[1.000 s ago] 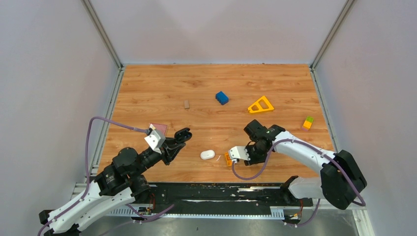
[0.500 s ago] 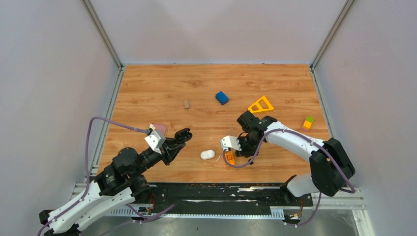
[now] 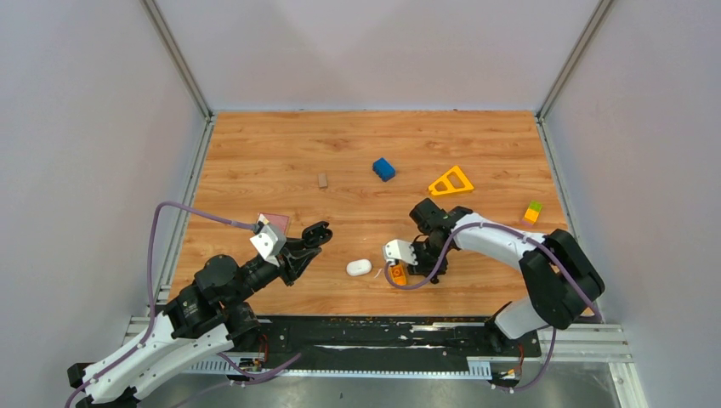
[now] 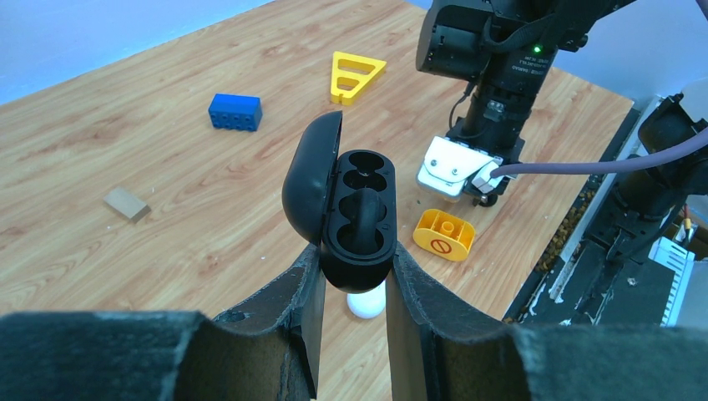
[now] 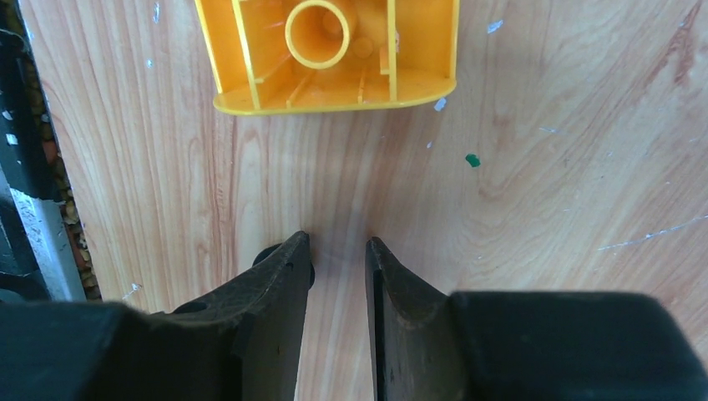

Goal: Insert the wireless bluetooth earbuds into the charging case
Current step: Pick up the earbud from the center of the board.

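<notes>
On the near left side of the desk (image 3: 281, 153), the left end effector (image 4: 355, 263) is lifted up in the air. It is squeezed tight on the charging case (image 4: 359, 209), one finger on each side of it. This case is black. Its lid (image 4: 311, 180) is swung open to the left, and two round holes show inside. A white oval pebble (image 4: 367, 302) lies on the wood right under the case, not touching it.

Close by to the right, the right end effector (image 5: 336, 251) points down at the wood. Its fingers have a small gap between them, and only bare wood shows in the gap, so it holds nothing. An orange block (image 5: 330, 54) lies just in front of its tips, hollow side up.

Farther back on the desk are a blue block (image 4: 235, 111), a yellow triangle (image 4: 355, 73) and a small tan block (image 4: 126, 203), all well apart.
</notes>
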You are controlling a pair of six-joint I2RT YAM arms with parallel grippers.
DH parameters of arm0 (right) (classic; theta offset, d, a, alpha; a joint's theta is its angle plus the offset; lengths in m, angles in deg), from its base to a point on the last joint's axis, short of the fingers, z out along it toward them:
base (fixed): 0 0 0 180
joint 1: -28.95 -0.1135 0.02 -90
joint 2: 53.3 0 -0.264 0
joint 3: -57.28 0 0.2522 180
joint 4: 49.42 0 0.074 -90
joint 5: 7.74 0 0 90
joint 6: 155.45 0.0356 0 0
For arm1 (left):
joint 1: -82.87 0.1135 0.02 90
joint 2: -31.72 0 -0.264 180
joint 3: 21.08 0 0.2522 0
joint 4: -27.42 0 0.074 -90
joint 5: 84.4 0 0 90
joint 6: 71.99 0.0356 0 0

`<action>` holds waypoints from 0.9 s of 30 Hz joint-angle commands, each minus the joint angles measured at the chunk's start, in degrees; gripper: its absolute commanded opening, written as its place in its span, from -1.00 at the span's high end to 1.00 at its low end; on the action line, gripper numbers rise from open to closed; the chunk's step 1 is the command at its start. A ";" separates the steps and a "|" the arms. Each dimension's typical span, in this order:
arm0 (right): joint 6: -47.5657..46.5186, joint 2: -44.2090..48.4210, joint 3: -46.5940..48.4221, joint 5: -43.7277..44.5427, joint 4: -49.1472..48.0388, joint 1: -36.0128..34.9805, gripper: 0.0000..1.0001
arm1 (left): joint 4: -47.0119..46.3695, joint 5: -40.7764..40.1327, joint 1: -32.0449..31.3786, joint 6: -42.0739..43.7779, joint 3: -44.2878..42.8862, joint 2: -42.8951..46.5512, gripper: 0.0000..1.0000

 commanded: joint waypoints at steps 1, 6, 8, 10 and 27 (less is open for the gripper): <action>-1.72 1.04 -1.97 1.64 -0.83 0.64 0.37 | -1.39 0.39 -0.26 -0.36 -0.33 0.05 0.97; -2.83 3.10 -3.87 3.45 -0.30 1.49 0.37 | -1.77 0.55 -0.24 -0.53 -0.18 0.08 0.97; -2.78 3.14 -3.94 3.96 -0.08 2.21 0.37 | -1.83 0.62 -0.23 -0.45 -0.16 0.03 0.97; -2.15 2.99 -3.35 3.56 -0.02 3.28 0.38 | -1.83 0.66 -0.27 -0.50 -0.16 0.01 0.97; -1.56 6.37 -1.86 1.09 3.86 8.66 0.38 | -2.06 0.84 -0.22 -0.53 -0.16 0.15 0.97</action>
